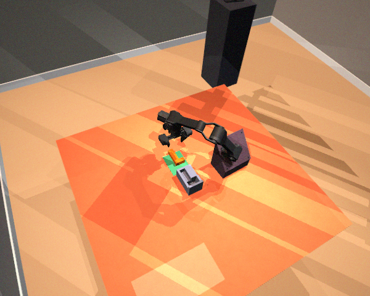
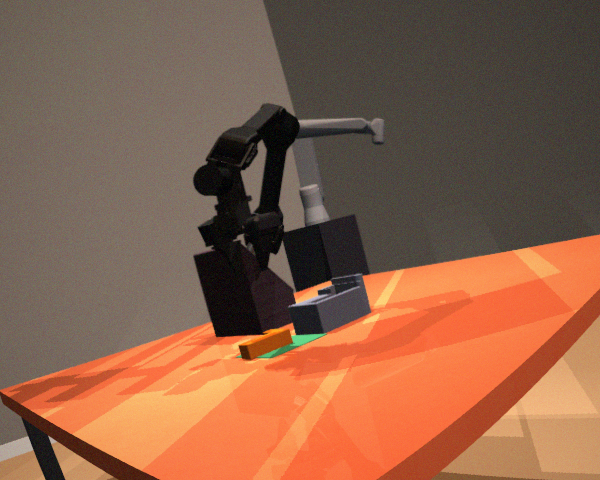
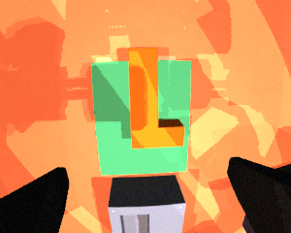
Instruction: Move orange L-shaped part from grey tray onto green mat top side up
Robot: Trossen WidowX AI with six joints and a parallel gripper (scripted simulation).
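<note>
The orange L-shaped part (image 1: 176,157) (image 2: 266,343) (image 3: 145,97) lies flat on the green mat (image 1: 171,165) (image 2: 305,341) (image 3: 112,150). Its foot is toward the tray, and the far end of its long arm sticks slightly past the mat's far edge. I cannot tell for certain which face is up. The grey tray (image 1: 195,188) (image 2: 336,312) (image 3: 145,191) stands just beyond the mat's near edge, its L-shaped pocket empty. My gripper (image 1: 176,143) (image 2: 250,268) (image 3: 150,173) is open and empty above the part, touching nothing, with fingers wide to either side.
The arm's dark base block (image 1: 231,159) (image 2: 233,294) stands beside the mat and tray. A tall black pedestal (image 1: 226,47) (image 2: 323,253) stands beyond the table, with a grey arm (image 2: 336,126) on it. Shadows cross the orange table top (image 1: 242,216) (image 2: 419,361).
</note>
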